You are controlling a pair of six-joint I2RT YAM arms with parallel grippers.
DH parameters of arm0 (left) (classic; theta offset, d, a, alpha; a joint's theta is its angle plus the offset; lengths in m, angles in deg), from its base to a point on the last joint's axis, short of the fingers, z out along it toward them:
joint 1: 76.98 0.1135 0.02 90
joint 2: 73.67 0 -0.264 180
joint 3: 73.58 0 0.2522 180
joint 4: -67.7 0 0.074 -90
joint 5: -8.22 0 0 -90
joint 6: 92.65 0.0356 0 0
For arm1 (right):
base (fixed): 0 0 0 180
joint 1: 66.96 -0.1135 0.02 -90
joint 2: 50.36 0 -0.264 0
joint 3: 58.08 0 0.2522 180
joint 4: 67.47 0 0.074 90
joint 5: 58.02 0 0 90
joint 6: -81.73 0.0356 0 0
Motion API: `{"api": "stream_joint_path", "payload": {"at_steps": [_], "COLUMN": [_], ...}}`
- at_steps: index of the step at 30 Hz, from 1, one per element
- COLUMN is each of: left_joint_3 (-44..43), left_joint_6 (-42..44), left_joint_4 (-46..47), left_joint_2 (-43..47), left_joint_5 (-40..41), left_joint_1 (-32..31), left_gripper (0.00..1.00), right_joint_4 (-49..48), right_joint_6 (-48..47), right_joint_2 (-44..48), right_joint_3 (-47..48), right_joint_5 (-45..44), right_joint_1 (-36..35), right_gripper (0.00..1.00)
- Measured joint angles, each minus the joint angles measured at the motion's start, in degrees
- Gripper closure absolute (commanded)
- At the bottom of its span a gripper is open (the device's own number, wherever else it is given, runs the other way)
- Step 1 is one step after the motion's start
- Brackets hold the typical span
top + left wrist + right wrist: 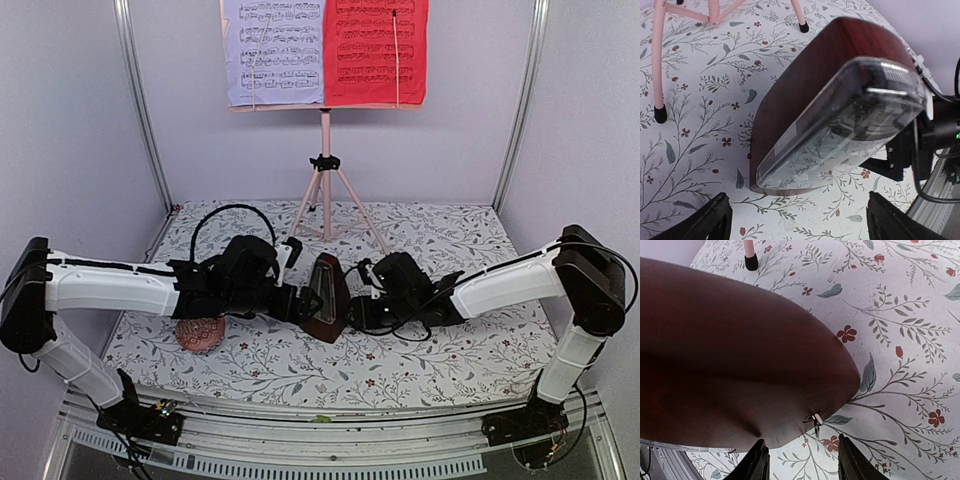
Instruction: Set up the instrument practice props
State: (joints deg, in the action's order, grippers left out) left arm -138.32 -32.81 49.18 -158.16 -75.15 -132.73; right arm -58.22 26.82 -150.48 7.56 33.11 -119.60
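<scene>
Metronome (326, 292) stands at 6 o'clock of stand (325, 170). Left gripper (797, 216) spread wide at its 9 o'clock, empty. Right gripper (801, 460) parted at 3 o'clock, contact apparently absent. Grip best taken low and evenly, so tipping is avoided.

A lab test booth: plain white walls (70, 120), aluminium posts (143, 100), floral tablecloth (440, 360).

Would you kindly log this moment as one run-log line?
dark red-brown pyramid metronome upright on floral-cloth table | left gripper open beside it | right gripper open beside it
</scene>
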Motion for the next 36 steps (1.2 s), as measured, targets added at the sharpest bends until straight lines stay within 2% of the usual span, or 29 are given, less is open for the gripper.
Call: {"api": "stream_joint_path", "payload": {"at_steps": [3, 10, 15, 21, 32, 34, 36], "left_joint_3": [-0.59, -1.44, -1.49, -2.43, -2.78, -2.78, -2.78], "left_joint_6": [2.6, 9.2, 11.74, 14.99, 18.64, 19.04, 19.52], "left_joint_4": [0.92, 6.86, 12.66, 18.36, 27.1, 28.22, 29.44], "left_joint_2": [-1.84, -4.85, -8.31, -12.76, -16.09, -16.55, -16.94], "left_joint_5": [-0.17, -0.39, -0.66, -1.01, -0.98, -1.14, -1.46], "left_joint_1": [0.04, 0.33, 1.05, 1.31, 2.1, 2.25, 2.43], "left_gripper": [0.05, 0.05, 0.06, 0.11, 0.27, 0.33, 0.45], "right_joint_4": [-0.31, -0.24, -0.28, -0.28, -0.39, -0.57, -0.72], "right_joint_6": [-0.09, -1.03, -3.08, -5.03, -7.78, -8.09, -8.39], "right_joint_2": [3.04, 16.59, 22.95, 26.45, 26.77, 26.77, 26.77], "right_joint_3": [-2.43, -11.43, -13.77, -14.36, -14.47, -14.47, -14.47], "right_joint_5": [-0.61, -2.64, -2.89, -1.88, -1.11, -0.81, -0.48], "right_joint_1": [0.74, 3.61, 3.98, 3.98, 3.98, 3.98, 3.98], "right_gripper": [0.48, 0.27, 0.25, 0.25, 0.25, 0.24, 0.24]}}
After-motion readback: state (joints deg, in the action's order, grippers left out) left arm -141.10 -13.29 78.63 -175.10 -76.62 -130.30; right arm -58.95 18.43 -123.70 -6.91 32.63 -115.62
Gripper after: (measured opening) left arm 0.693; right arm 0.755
